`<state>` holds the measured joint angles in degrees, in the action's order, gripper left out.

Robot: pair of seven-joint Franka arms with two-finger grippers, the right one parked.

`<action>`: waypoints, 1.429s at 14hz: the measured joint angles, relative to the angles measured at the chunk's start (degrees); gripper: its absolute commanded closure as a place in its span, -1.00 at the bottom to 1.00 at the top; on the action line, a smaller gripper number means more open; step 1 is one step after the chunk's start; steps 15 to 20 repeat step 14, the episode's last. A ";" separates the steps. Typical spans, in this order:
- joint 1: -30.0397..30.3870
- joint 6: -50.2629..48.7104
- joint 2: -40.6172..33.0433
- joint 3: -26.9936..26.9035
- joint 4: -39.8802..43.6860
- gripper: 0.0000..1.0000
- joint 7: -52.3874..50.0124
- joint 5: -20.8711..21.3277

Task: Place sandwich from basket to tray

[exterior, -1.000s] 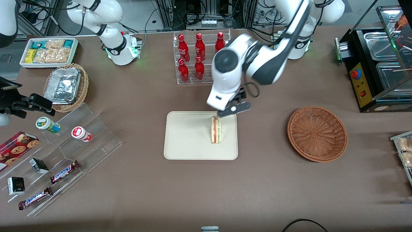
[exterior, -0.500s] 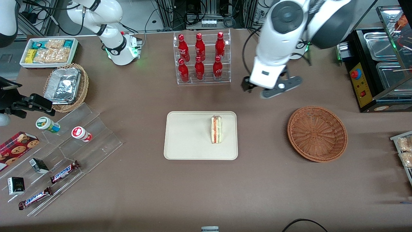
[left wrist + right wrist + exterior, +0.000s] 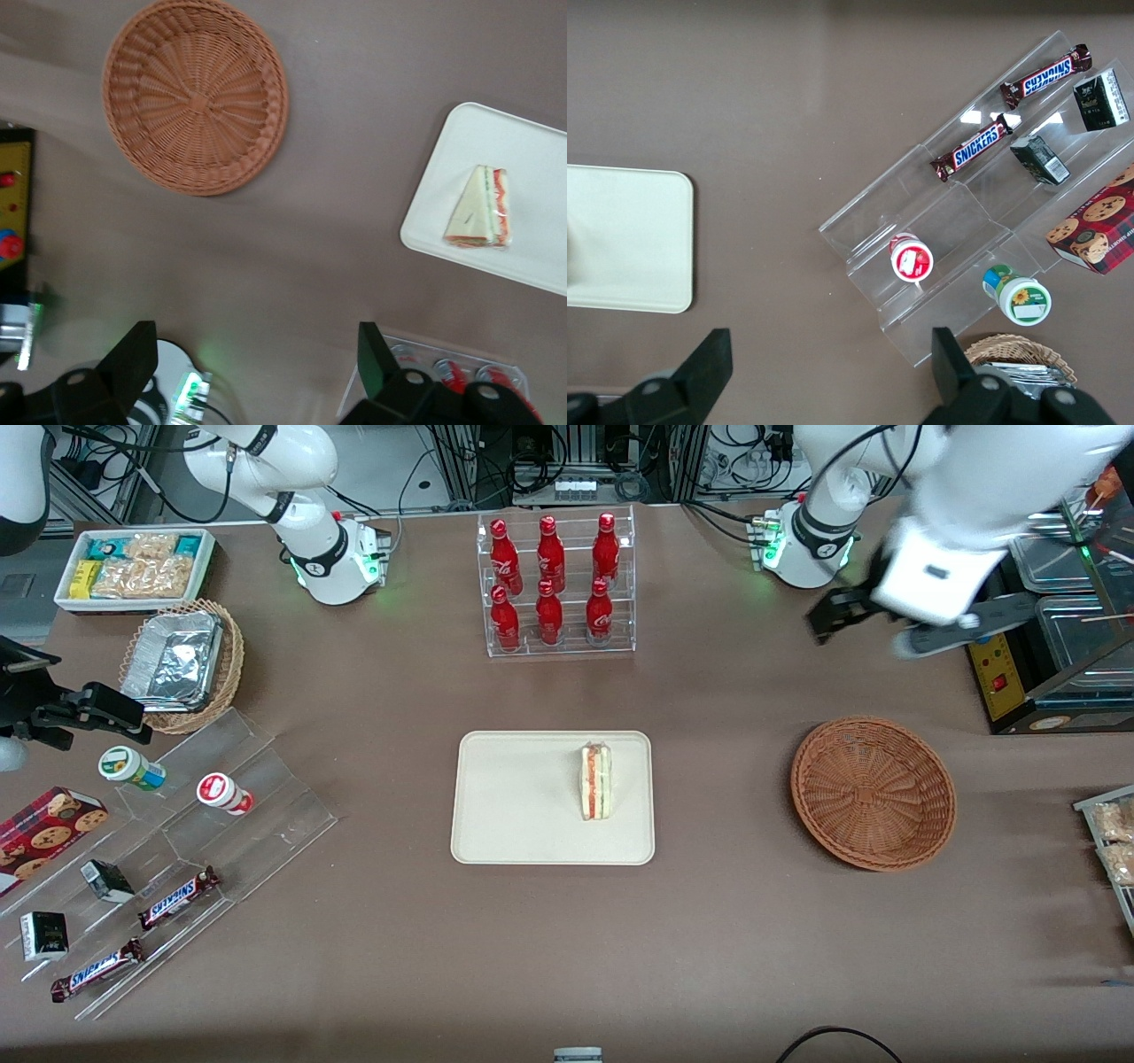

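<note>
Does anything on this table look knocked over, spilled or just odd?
Nothing stands out. The sandwich rests neatly on the tray, the basket sits upright and empty, and the open gripper hangs high above the table's working-arm end.

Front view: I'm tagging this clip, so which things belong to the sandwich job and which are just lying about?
Job:
- sandwich, lying on the tray
- basket, with nothing in it
- gripper, open, raised above the table, farther from the camera than the basket

Lying about:
- cola bottles
- Snickers bars
- foil trays
- snack bin
</note>
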<state>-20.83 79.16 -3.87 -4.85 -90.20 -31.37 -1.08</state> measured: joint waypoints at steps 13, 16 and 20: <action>21.43 0.14 -1.23 9.04 -1.22 -1.00 20.10 0.00; 21.71 0.21 -0.37 9.29 -0.62 -1.00 20.10 0.00; 21.71 0.21 -0.37 9.29 -0.62 -1.00 20.10 0.00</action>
